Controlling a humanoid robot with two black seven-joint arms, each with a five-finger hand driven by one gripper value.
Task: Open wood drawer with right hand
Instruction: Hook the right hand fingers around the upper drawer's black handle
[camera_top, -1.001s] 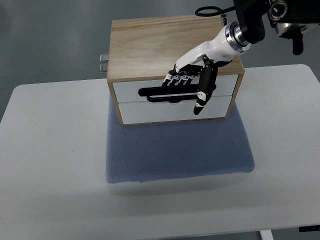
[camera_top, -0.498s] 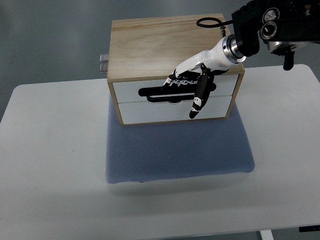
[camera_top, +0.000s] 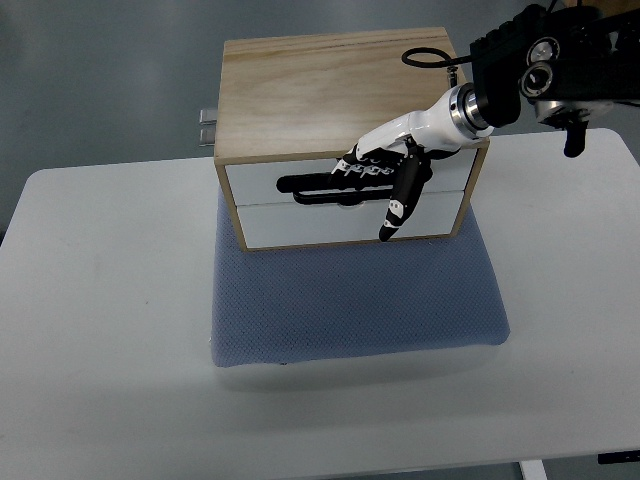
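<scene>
Reaching in from the picture's right edge, the right hand (camera_top: 385, 170) lies against the front of the wood drawer box (camera_top: 345, 130), its fingers (camera_top: 352, 168) curled into the dark slot handle (camera_top: 320, 186) of the upper drawer front (camera_top: 340, 178), so the hand is closed on that handle. The thumb (camera_top: 398, 205) points down across the seam and onto the lower drawer front (camera_top: 345, 222). Both white drawer fronts look flush with the box's wooden frame; neither shows as pulled out.

The white wrist and black forearm (camera_top: 545, 65) rise away from the box toward its upper right corner, with a black cable loop (camera_top: 428, 57) showing above the box's top near that corner. The box has a pale wooden top and stands on the rear part of a blue-grey cushion pad (camera_top: 350, 300), which spreads out in front of the box. A small metal fitting (camera_top: 207, 126) sticks out from the box's left side. The pad lies on a white surface (camera_top: 110, 330) with rounded corners, and grey floor shows behind the box.
</scene>
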